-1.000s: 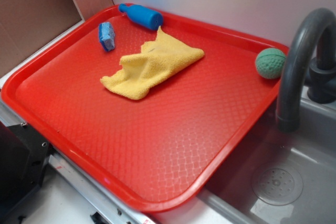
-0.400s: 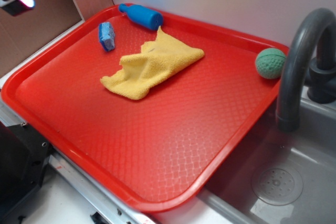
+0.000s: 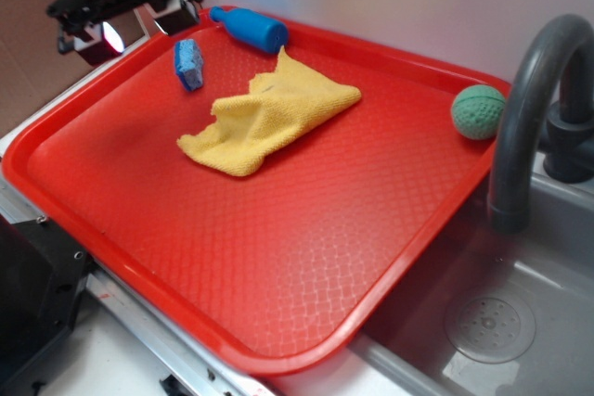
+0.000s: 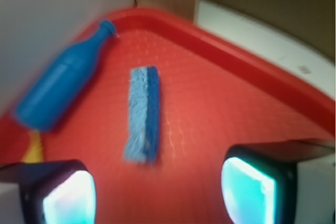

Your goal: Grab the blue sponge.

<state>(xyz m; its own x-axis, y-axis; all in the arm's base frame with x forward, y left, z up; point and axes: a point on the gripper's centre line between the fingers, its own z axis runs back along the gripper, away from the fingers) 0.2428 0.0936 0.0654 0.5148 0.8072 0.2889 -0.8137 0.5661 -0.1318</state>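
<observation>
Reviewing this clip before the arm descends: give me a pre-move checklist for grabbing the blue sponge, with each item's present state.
1. Target in view: blue sponge on the red tray, ok.
2. Jaws open: gripper fingers spread apart, nothing between them, ok.
3. Sponge free of neighbours: apart from the blue bottle and the yellow cloth, ok.
4. Gripper centred over the sponge: sponge lies ahead of the fingers, not between them, not ok.
5. Height above the tray: fingers raised well clear of it, ok.

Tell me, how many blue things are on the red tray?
2. The blue sponge stands on edge near the tray's far left corner; the blue bottle lies on its side just behind it, by the far rim.
</observation>
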